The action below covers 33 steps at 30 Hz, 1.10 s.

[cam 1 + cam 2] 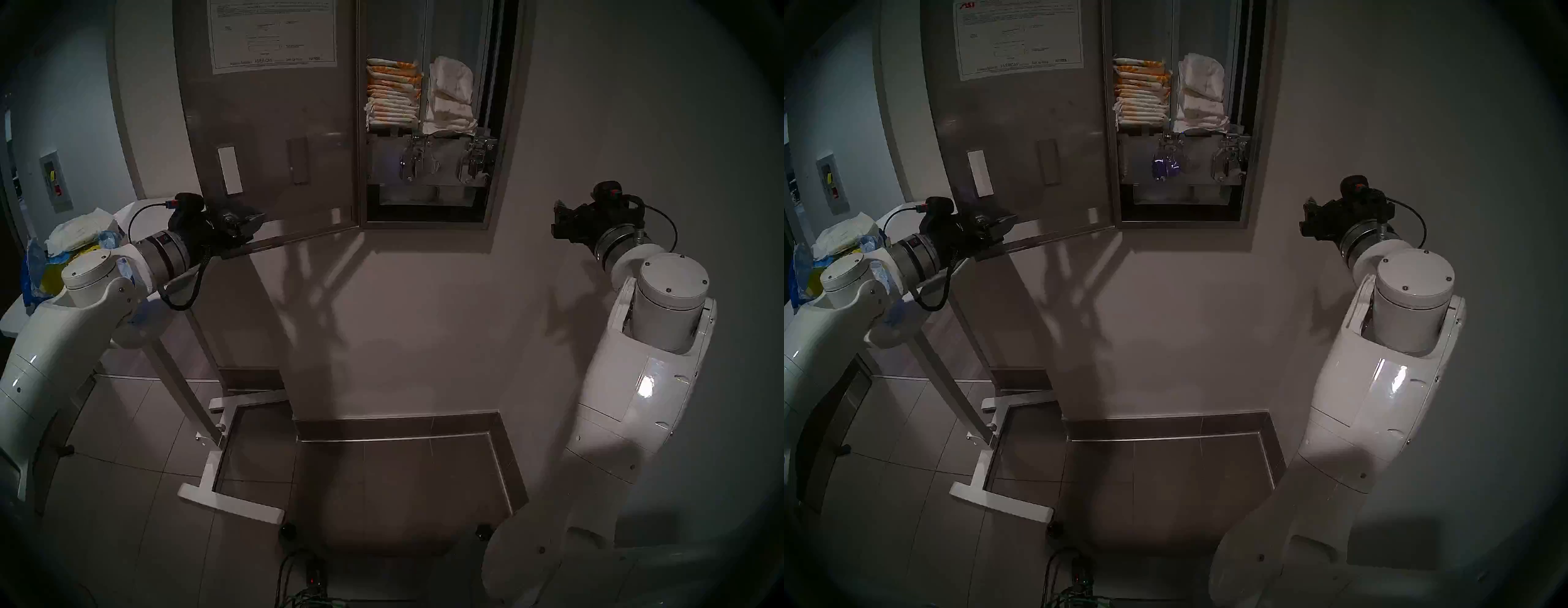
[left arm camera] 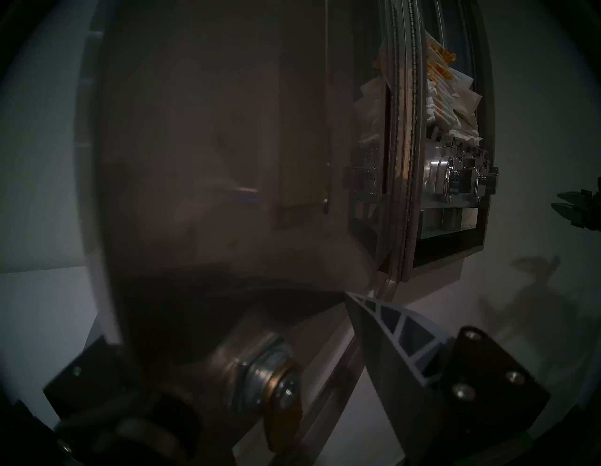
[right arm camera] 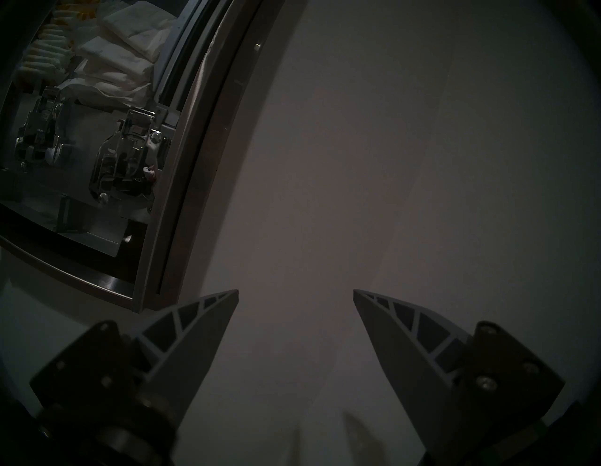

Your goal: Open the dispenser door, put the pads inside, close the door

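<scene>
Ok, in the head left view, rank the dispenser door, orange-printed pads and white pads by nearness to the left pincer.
From the left pincer:
1. dispenser door, right at the pincer, swung open.
2. orange-printed pads, left stack inside.
3. white pads, right stack inside.

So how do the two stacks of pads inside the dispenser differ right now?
The left stack has orange-yellow printed wrappers; the right stack is plain white. The left stack is thin packets layered flat and even; the right stack is fewer, bulkier packets, crinkled and piled loosely, the top one tilted. Both sit side by side above the chrome lever mechanisms, behind the open dispenser door.
</scene>
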Available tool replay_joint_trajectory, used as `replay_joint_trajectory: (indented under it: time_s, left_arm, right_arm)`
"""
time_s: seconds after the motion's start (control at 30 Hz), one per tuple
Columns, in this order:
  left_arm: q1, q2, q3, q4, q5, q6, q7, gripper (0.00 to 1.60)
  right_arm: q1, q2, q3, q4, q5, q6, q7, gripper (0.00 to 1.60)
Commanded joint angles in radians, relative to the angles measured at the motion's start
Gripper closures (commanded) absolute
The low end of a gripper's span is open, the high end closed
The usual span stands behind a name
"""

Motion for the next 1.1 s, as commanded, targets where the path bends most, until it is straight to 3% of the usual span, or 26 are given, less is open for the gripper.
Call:
replay_joint_trajectory:
  time_s: [0.0,0.53,0.57,0.6,0.63,1.07]
  left_arm:
    - [-0.024,-0.018,0.011,-0.103,-0.035,-0.02,-0.104,1.6]
    - [0.015,0.007,0.023,-0.129,-0.033,-0.024,-0.138,1.6]
    - [0.016,0.006,0.027,-0.094,-0.035,-0.025,-0.107,1.6]
    - [0.028,0.012,0.027,-0.132,-0.035,-0.022,-0.142,1.6]
    - [0.03,0.013,0.03,-0.097,-0.036,-0.023,-0.109,1.6]
    - [0.085,0.063,0.03,-0.159,-0.031,-0.047,-0.14,1.6]
  right_arm:
    - [0.021,0.004,-0.006,-0.024,0.002,-0.005,-0.004,0.31]
    - [0.022,0.005,-0.007,-0.024,0.004,-0.006,-0.004,0.31]
    - [0.022,0.005,-0.007,-0.024,0.004,-0.006,-0.004,0.31]
    - [0.023,0.005,-0.007,-0.025,0.004,-0.006,-0.004,0.31]
    - [0.023,0.005,-0.007,-0.025,0.004,-0.006,-0.004,0.31]
    - [0.024,0.006,-0.008,-0.027,0.005,-0.006,-0.005,0.31]
